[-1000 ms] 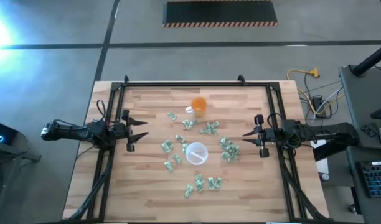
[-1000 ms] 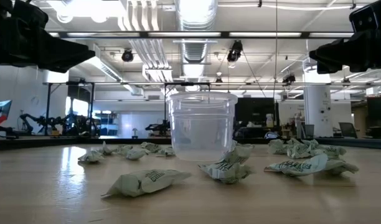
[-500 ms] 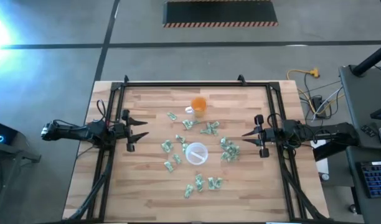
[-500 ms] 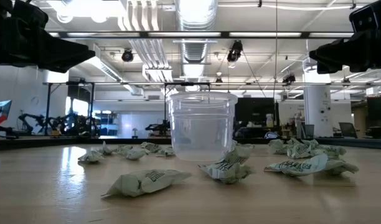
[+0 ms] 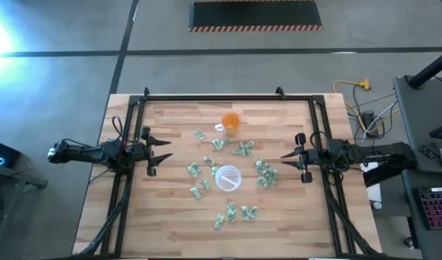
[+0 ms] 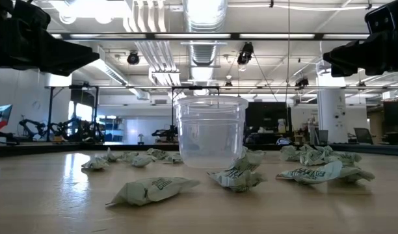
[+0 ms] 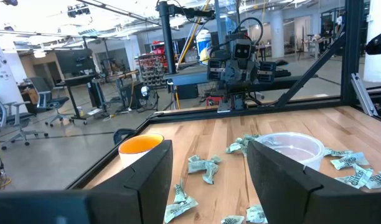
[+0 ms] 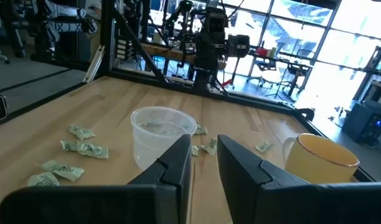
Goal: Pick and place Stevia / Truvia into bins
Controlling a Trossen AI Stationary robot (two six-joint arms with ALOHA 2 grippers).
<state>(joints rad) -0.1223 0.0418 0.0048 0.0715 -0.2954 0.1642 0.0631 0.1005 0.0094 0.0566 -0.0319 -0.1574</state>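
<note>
The Stevia sachets (image 5: 266,175) lie scattered loose on the wooden table (image 5: 170,217), ringing the clear bin (image 5: 227,177) at its middle, so either arm has some within reach. The bin looks empty, though its clear walls make that hard to confirm. An orange cup (image 5: 230,121) stands near the far edge. The left gripper (image 5: 160,154) and right gripper (image 5: 292,156) wait at opposite sides, fingers parted, holding nothing.

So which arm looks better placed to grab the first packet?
Probably the right: its open claw sits closest to a cluster of Stevia sachets beside the clear cup. The left claw is farther from any.
</note>
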